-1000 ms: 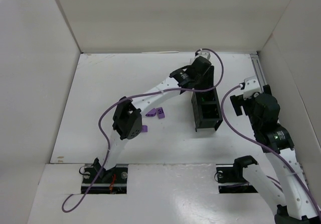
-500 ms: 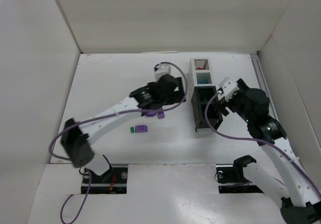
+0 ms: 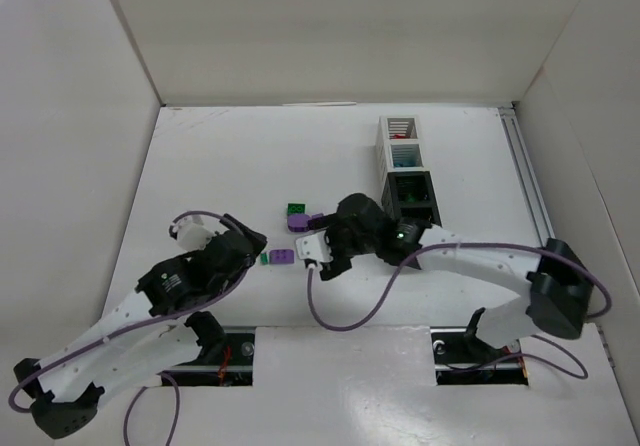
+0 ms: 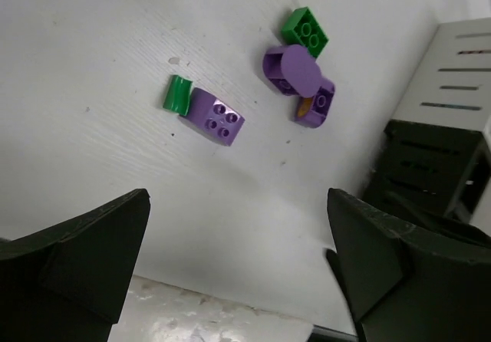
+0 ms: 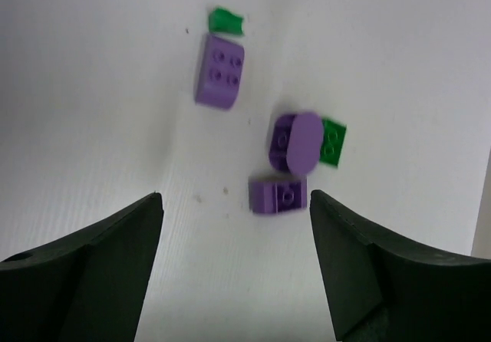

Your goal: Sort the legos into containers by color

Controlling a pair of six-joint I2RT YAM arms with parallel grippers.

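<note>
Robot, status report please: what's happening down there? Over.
Left gripper open, empty. Right gripper open, empty, above purple bricks. Two green bricks also loose, beside the purple ones. Nothing blocking them.

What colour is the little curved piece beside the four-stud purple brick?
Green. The curved piece shows best in the left wrist view.
</note>
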